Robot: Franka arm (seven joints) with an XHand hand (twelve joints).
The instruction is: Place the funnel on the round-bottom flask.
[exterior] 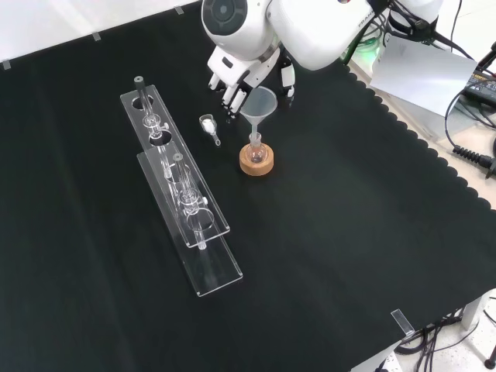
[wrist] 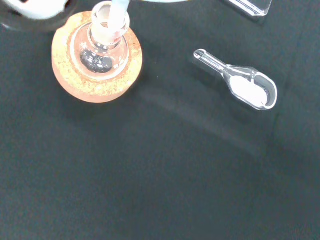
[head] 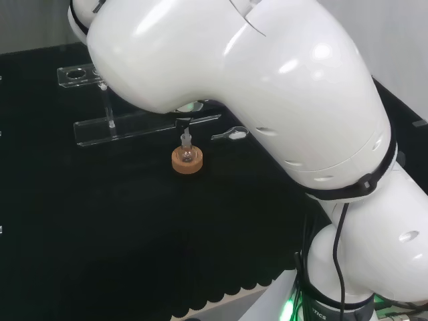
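Item: funnel [exterior: 259, 106], stem in neck of round-bottom flask [exterior: 256, 149] on cork ring [exterior: 256, 161]. My fingers [exterior: 230, 91] beside its rim; grip indiscernible. Release straight, without tilting.

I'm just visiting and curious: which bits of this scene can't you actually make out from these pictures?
- Whether the hand touches the funnel: front view, the arm's white link covers the palm.
- The funnel's cone: head view, hidden behind the arm.
- What the round-bottom flask holds: wrist view, glare on clear glass.
- What the white stuff in the glass scoop is.
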